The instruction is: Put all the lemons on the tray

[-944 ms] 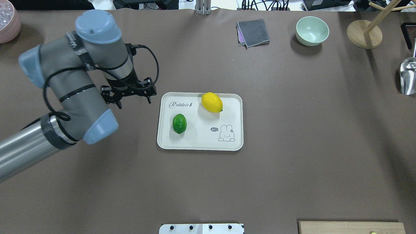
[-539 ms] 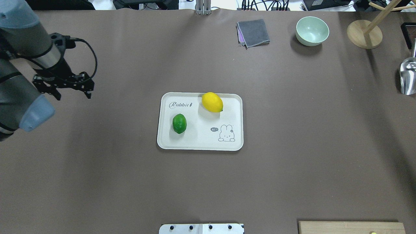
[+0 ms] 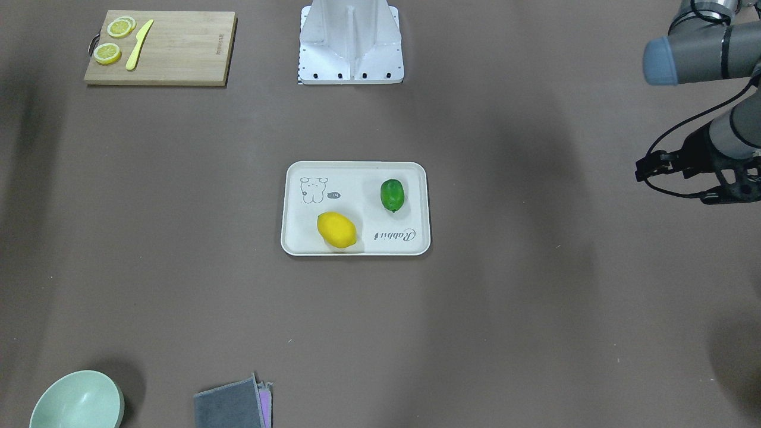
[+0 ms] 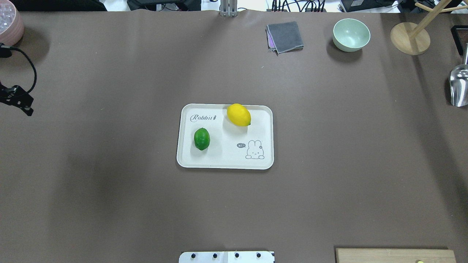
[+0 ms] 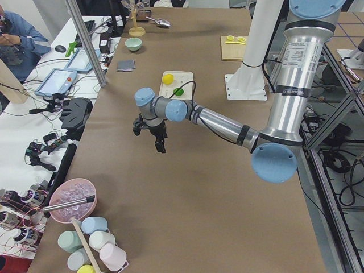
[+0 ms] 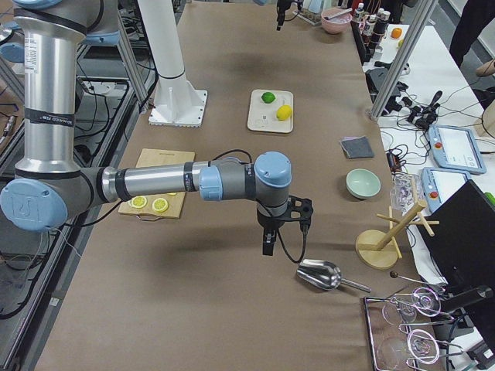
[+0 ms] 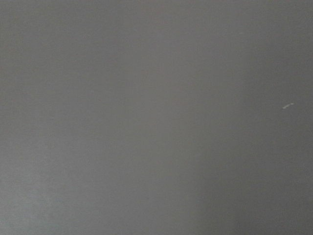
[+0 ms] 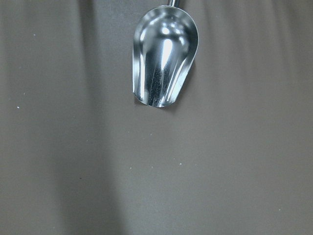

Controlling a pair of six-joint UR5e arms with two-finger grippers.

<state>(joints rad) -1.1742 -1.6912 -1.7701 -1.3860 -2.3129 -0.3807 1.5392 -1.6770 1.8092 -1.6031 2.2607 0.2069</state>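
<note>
Closest to the robot's base (image 3: 351, 47), a wooden cutting board (image 3: 178, 53) is lying off to its right. Further out, the tray (image 4: 226, 160) is sitting mid-table, carrying both lemons: the green lemon (image 4: 202, 138) is resting on its nearer left part, the yellow lemon (image 4: 238, 114) by its far rim. Well left of the tray, the left gripper (image 5: 149, 139) is hanging over bare table (image 4: 109, 182), fingers (image 5: 161, 145) spread, holding nothing. The right gripper (image 6: 268, 246) is hovering over a metal scoop (image 8: 164, 63); its jaws stand wide open. A grey cloth (image 4: 285, 36) and pale green bowl (image 4: 351, 34) are sitting farthest out
</note>
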